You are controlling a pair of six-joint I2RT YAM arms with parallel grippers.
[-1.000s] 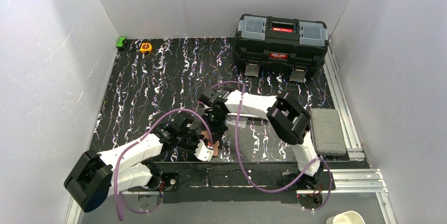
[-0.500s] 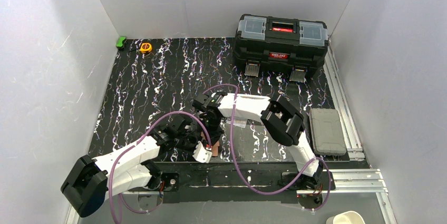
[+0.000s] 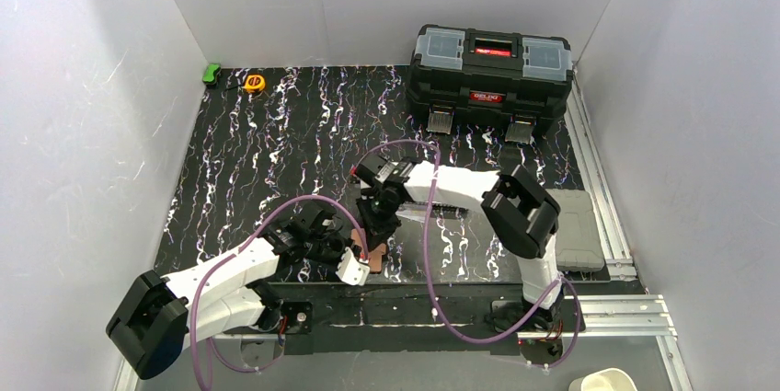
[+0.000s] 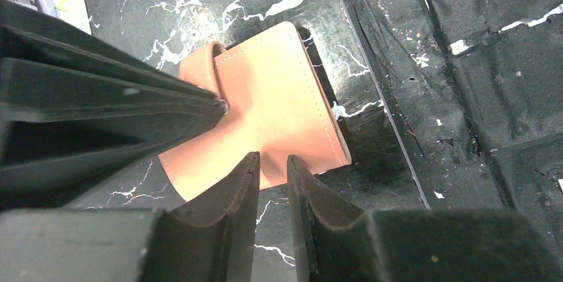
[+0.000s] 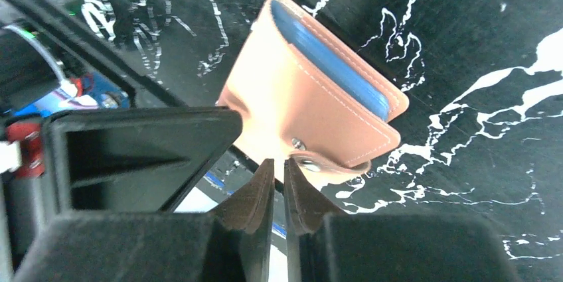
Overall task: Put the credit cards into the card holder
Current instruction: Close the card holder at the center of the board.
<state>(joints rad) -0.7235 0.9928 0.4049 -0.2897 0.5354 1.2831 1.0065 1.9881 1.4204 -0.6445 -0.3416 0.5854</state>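
Observation:
The salmon-pink card holder [image 4: 272,96] lies folded near the table's front edge [image 3: 373,260]. A light blue credit card [image 5: 332,63] shows edge-on inside it [image 5: 299,103]; the other credit cards are out of view. My left gripper [image 4: 269,161] is shut on the card holder's near edge, which reaches between its fingertips [image 3: 361,260]. My right gripper [image 5: 279,166] hovers just beside the loose snap tab [image 5: 325,162], its jaws a narrow slit apart with nothing between them. From above, the right gripper [image 3: 377,224] sits right behind the holder.
A black toolbox [image 3: 489,64] stands at the back right and a grey case [image 3: 572,225] lies on the right rail. A yellow tape measure [image 3: 255,83] and a green object [image 3: 212,72] sit in the far left corner. Both arms crowd the front middle.
The right gripper's jaws have parted slightly after being shut. The right arm swung in towards the holder, then shifted back a little to the right. The left arm has barely moved.

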